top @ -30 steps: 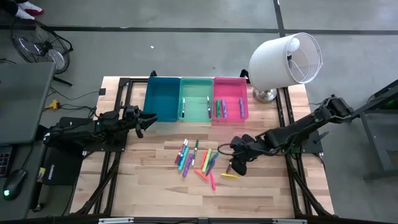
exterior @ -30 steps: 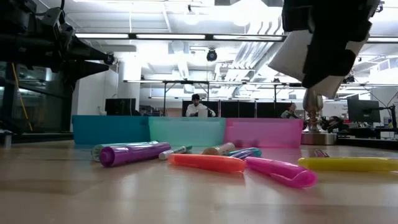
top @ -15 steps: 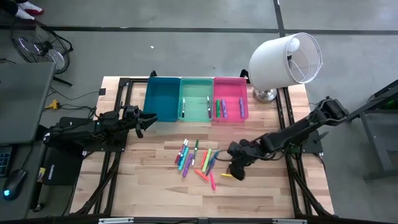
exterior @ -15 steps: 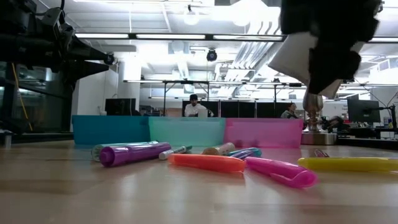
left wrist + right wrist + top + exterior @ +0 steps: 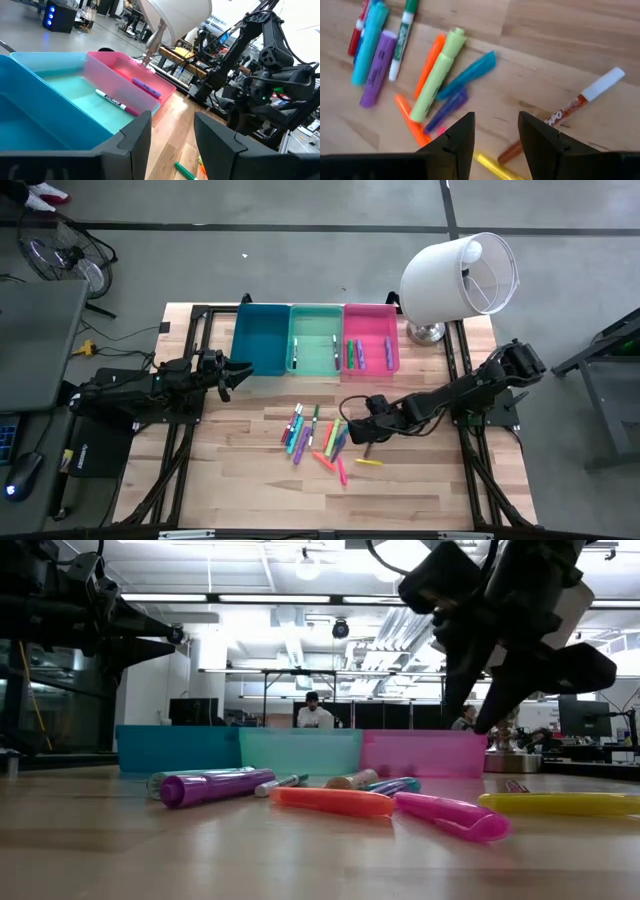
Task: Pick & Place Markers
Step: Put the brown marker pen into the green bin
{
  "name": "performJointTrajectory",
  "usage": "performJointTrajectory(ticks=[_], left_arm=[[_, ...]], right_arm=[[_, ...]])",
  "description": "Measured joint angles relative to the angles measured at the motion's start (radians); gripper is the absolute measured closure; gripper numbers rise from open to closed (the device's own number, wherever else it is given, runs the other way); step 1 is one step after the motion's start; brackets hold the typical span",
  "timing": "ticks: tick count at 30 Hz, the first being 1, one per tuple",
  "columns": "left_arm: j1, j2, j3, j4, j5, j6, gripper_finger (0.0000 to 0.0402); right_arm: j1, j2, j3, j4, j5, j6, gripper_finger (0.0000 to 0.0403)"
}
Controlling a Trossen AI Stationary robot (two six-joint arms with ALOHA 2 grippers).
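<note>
The right arm stretches low across the wooden counter [image 5: 250, 480], its right gripper [image 5: 357, 430] hanging just above the right edge of the scattered markers [image 5: 318, 436], fingers parted and empty. A second ago it sat farther right, over the yellow marker [image 5: 369, 463]; it has since slid toward the pile. The left arm waits at the counter's left side, its left gripper [image 5: 236, 370] released beside the blue bin [image 5: 260, 340], unchanged.

Three smooth rectangular plastic bins stand in a row at the back: blue, then the mint bin [image 5: 316, 340], then the pink bin [image 5: 371, 340]; the last two hold a few markers. Beside them stands a white domed lamp [image 5: 460, 278]. The loose markers are short glossy cylinders in green, purple, teal and orange, lying flat on the grained wood.
</note>
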Motion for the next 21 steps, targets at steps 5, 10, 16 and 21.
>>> performJointTrajectory(ticks=[5, 10, 16, 21], left_arm=[[0.000, 0.000, 0.000, 0.000, 0.000, 0.000, 0.0254], [0.000, 0.000, 0.000, 0.000, -0.001, 0.000, 0.0254], [0.000, 0.000, 0.000, 0.000, -0.002, 0.000, 0.0254], [0.000, 0.000, 0.000, 0.000, -0.002, 0.000, 0.0254]], right_arm=[[-0.007, 0.012, 0.038, -0.051, -0.010, 0.099, 0.0263], [-0.029, 0.079, 0.205, -0.324, -0.026, 0.158, 0.0263], [-0.055, 0.188, 0.345, -0.537, -0.093, 0.261, 0.0263], [-0.063, 0.243, 0.310, -0.458, -0.169, 0.334, 0.0263]])
